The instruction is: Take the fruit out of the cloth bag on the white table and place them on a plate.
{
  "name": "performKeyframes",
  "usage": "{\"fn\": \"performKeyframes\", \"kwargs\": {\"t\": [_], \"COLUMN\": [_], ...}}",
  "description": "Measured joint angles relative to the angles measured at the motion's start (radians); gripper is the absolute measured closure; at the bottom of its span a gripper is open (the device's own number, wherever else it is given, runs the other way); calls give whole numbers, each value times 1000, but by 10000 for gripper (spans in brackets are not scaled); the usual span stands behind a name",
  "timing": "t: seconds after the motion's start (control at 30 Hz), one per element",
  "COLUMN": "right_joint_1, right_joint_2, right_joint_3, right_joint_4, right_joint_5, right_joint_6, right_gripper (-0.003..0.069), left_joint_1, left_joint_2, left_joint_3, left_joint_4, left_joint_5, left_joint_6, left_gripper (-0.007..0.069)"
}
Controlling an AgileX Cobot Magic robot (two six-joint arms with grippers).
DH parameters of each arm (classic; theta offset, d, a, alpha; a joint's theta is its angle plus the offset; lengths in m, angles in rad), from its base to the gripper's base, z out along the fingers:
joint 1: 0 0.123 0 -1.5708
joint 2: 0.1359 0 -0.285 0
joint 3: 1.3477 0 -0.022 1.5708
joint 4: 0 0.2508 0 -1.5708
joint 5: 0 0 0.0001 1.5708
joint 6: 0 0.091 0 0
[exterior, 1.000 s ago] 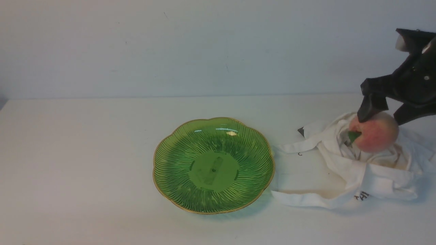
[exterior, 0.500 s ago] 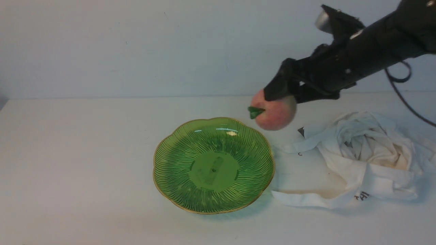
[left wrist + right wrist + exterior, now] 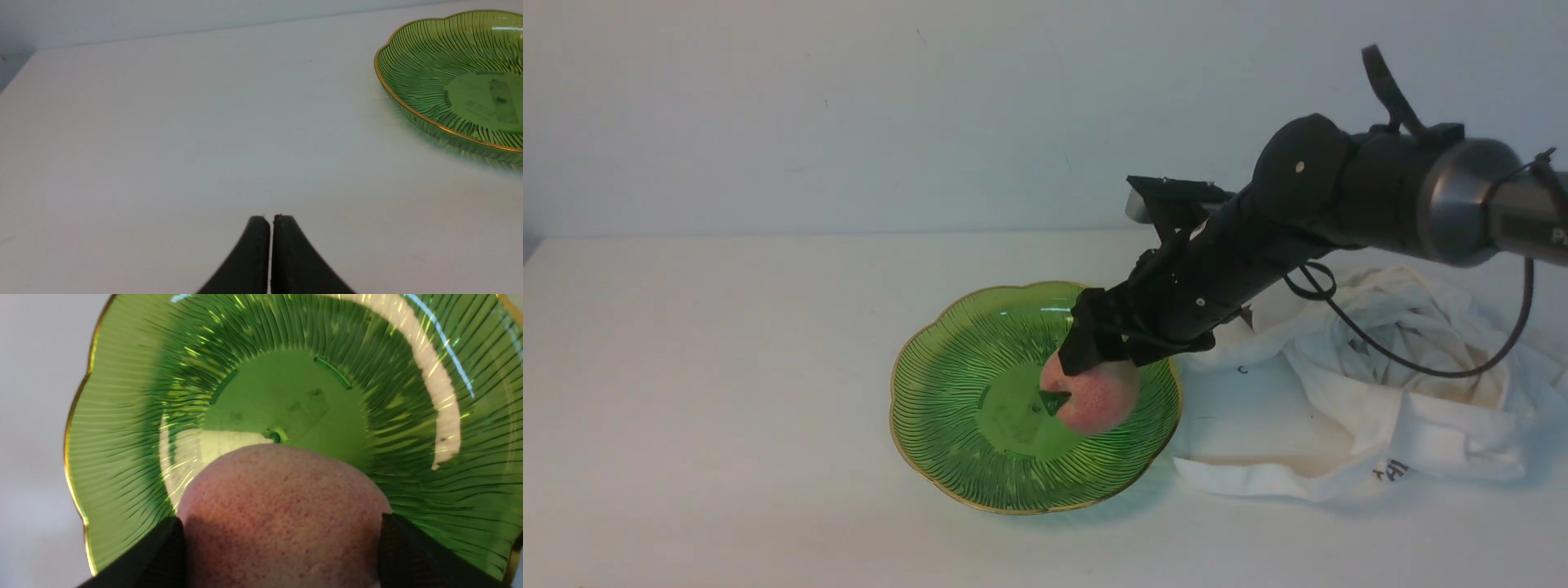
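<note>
My right gripper [image 3: 1098, 359] is shut on the pink-red peach [image 3: 1092, 398] and holds it low over the green glass plate [image 3: 947, 392], just right of the plate's flat centre. In the right wrist view the peach [image 3: 282, 510] fills the space between the two black fingers [image 3: 163, 555], with the plate [image 3: 122, 416] right below. Whether the peach touches the plate I cannot tell. The crumpled white cloth bag [image 3: 1380, 384] lies to the right of the plate. My left gripper [image 3: 269, 218] is shut and empty over the bare white table [image 3: 163, 122], with the plate's rim [image 3: 408, 110] off to one side.
The bag's straps [image 3: 1241, 482] spread on the white table [image 3: 727, 367] right against the plate's right rim. A pale wall stands behind the table's far edge.
My right gripper lifted the peach out of the bag, carried it left, and lowered it over the plate. The bag stays slumped on the table.
</note>
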Motion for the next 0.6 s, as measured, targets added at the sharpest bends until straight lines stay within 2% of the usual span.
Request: {"fn": "performKeyframes", "kwargs": {"t": [0.1, 0.27, 0.37, 0.53, 0.6], "right_joint_1": [0, 0, 0, 0, 0], "right_joint_2": [9, 9, 7, -41, -110], "right_joint_3": [0, 0, 0, 0, 0], "right_joint_4": [5, 8, -5, -95, -180], "right_joint_5": [-1, 6, 15, 24, 38], "right_joint_6": [0, 0, 0, 11, 68], "right_gripper": [94, -13, -29, -15, 50], "left_joint_1": [0, 0, 0, 0, 0], "left_joint_2": [0, 0, 0, 0, 0], "left_joint_3": [0, 0, 0, 0, 0], "left_joint_4": [0, 0, 0, 0, 0], "left_joint_5": [0, 0, 0, 0, 0], "left_joint_6": [0, 0, 0, 0, 0], "left_gripper": [632, 632, 632, 632, 632]}}
